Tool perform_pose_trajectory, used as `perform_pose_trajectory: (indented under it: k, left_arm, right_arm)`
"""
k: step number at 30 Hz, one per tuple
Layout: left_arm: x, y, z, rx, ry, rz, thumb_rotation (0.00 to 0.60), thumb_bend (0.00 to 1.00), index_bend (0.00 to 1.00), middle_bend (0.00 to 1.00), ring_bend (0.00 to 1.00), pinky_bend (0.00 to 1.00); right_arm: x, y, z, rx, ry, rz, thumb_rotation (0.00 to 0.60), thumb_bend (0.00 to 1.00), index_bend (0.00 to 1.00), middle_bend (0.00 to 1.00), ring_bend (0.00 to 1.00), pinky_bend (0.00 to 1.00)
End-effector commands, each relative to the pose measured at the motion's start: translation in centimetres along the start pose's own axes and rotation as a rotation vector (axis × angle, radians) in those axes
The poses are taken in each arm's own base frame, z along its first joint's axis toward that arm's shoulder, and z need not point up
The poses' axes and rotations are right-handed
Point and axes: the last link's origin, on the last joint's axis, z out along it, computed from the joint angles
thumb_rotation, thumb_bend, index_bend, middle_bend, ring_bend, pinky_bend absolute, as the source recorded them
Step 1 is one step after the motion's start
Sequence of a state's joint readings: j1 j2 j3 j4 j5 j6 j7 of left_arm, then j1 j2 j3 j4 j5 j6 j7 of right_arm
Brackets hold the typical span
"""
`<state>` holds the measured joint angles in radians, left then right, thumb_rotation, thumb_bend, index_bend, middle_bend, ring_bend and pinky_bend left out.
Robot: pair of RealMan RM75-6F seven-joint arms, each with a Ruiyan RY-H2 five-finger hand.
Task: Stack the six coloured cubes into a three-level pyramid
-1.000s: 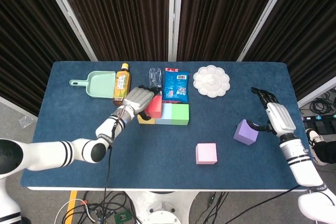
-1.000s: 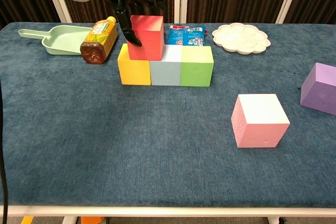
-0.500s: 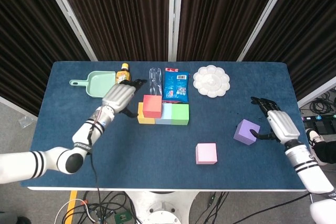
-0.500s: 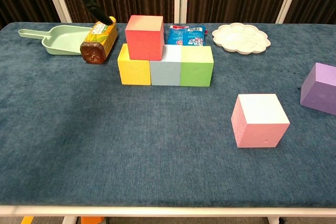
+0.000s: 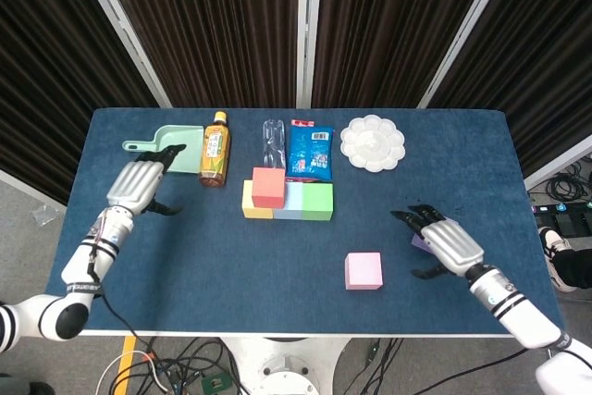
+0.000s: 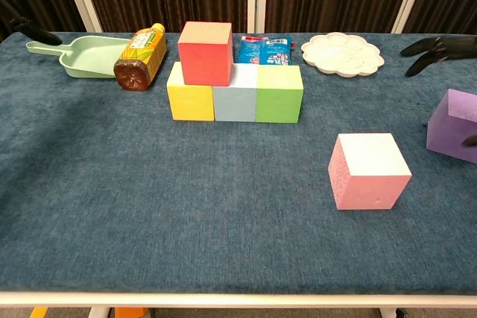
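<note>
A red cube (image 5: 269,187) (image 6: 204,53) rests on a row of yellow (image 6: 190,100), light blue (image 6: 234,102) and green (image 5: 317,201) (image 6: 279,94) cubes, over the yellow and light blue ones. A pink cube (image 5: 363,270) (image 6: 369,170) sits alone nearer the front. My right hand (image 5: 442,245) hovers over the purple cube (image 6: 455,124) with fingers spread, hiding most of it in the head view. My left hand (image 5: 139,187) is open, well left of the stack and holding nothing.
Behind the stack lie a mint green scoop (image 5: 166,147), a tea bottle (image 5: 215,147), a clear bottle (image 5: 271,139), a blue snack bag (image 5: 310,150) and a white palette (image 5: 372,142). The table's right edge is about two cube widths from the purple cube.
My left hand let go of the red cube and drew back to the left. My right hand moved from beside the purple cube to above it.
</note>
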<state>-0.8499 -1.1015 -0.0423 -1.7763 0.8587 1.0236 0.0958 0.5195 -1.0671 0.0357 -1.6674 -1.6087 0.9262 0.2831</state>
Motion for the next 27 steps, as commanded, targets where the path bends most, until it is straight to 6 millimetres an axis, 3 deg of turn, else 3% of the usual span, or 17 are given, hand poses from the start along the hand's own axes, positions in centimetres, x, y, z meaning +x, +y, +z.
perform_pose_trajectory:
  k: [1, 11, 20, 27]
  left_arm:
    - [-0.4, -0.5, -0.4, 0.003, -0.010, -0.015, 0.600, 0.12, 0.00, 0.07, 0.15, 0.14]
    - [-1.0, -1.5, -0.9, 0.007, -0.028, -0.040, 0.600, 0.11, 0.00, 0.07, 0.15, 0.14]
    - [-1.3, -2.0, -1.1, 0.002, -0.033, -0.063, 0.600, 0.11, 0.00, 0.07, 0.15, 0.14]
    - [-1.3, -2.5, -1.4, 0.005, -0.040, -0.075, 0.600, 0.11, 0.00, 0.07, 0.15, 0.14]
  right_arm:
    - [-1.8, -1.5, 0.5, 0.032, -0.038, 0.043, 0.600, 0.00, 0.00, 0.14, 0.00, 0.00]
    - [-5.1, -2.7, 1.3, 0.014, -0.013, 0.155, 0.600, 0.00, 0.00, 0.14, 0.00, 0.00]
    - [-8.0, -3.1, 2.7, 0.014, 0.003, 0.214, 0.600, 0.06, 0.00, 0.22, 0.00, 0.00]
    - [-7.7, -3.1, 3.2, 0.082, 0.004, 0.155, 0.600, 0.06, 0.00, 0.18, 0.00, 0.00]
